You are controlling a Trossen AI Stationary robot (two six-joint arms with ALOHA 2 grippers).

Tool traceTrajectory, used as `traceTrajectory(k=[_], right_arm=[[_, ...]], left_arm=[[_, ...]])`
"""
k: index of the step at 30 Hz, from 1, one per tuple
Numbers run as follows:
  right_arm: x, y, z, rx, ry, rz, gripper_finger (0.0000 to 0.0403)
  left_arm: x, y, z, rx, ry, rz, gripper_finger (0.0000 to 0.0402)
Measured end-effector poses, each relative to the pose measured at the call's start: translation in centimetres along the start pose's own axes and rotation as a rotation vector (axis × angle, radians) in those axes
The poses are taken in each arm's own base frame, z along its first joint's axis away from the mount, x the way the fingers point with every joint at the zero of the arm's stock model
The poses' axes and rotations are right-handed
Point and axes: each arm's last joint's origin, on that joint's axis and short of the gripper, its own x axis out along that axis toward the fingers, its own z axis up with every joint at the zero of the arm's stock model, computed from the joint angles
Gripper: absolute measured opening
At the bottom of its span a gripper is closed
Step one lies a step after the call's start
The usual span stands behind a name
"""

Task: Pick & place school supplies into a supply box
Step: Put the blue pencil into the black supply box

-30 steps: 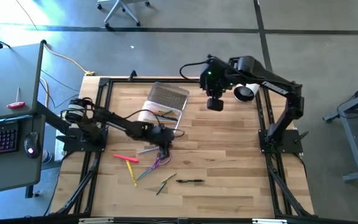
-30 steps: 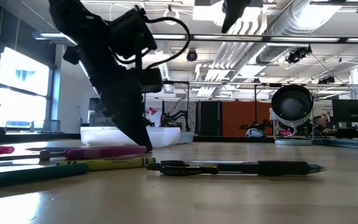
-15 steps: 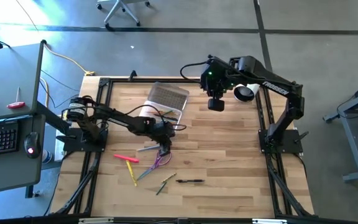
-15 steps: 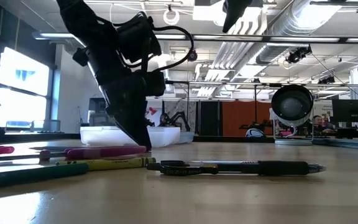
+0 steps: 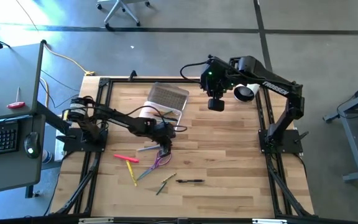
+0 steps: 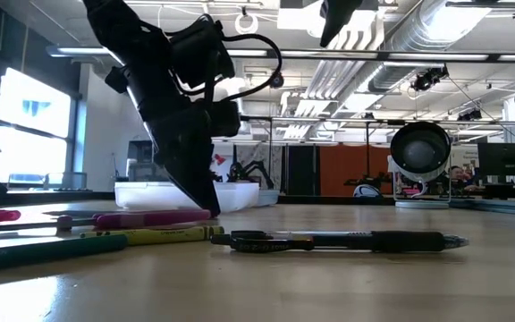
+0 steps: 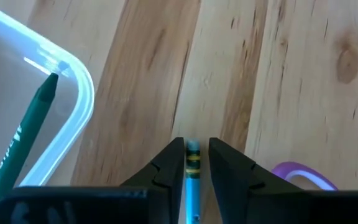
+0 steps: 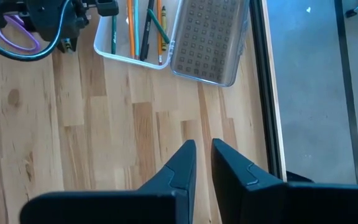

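Several thin school supplies lie loose on the pale butcher-block wooden table (image 5: 222, 155) below and beside our left end effector (image 7: 192, 163), whose two dark fingers (image 7: 169, 167) are part open around a slim light-blue pencil with a dark-and-yellow banded end (image 7: 192, 168), still loose between them near that end. Just beside this end effector sits the small clear plastic supply box (image 5: 160, 116), its ribbed translucent lid (image 8: 211, 38) folded open on the far side, with a green pencil (image 7: 18, 142) and a few orange and dark ones already inside it. Close on the other side of the fingers we see the loop of the purple-handled scissors (image 7: 299, 174), and farther out a pink marker (image 6: 150, 218), a yellow marker (image 6: 166, 235) and a black pen (image 6: 338, 241) lying flat. We judge the pencil to be light, stiff and smooth, so it may pivot or slip in a grip this close to one end; a hold nearer its middle would steady it. Our right end effector (image 8: 202, 163) waits raised beyond the box, fingers only narrowly apart and empty. The table looks flat and mildly slick; a concrete floor (image 5: 328, 37) surrounds it, and an open workshop with ceiling ducts (image 6: 392, 36) lies behind.
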Motion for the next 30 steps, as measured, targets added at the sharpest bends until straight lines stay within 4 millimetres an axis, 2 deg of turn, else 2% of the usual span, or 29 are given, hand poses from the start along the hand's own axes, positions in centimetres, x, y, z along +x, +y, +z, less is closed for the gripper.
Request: traceTrajectory(k=[3,11,21,24,30], right_arm=[[0.0,0.0,0.0,0.001,0.0,0.0,0.003],[0.0,0.0,0.0,0.001,0.0,0.0,0.003],[0.0,0.0,0.0,0.0,0.0,0.0,0.0028],[0.0,0.0,0.0,-0.001,0.0,0.0,0.0029],[0.0,0.0,0.0,-0.002,0.0,0.0,0.0029]], left_arm=[[0.1,0.0,0.1,0.019,-0.002,0.001,0.0115],[1.8,0.2,-0.4,0.036,0.029,0.003,0.0112],[1.8,0.2,-0.7,0.032,0.074,-0.014,0.0042],[1.8,0.2,-0.8,0.031,0.083,-0.016,0.005],[1.7,0.1,-0.6,0.034,0.097,-0.024,0.0101]])
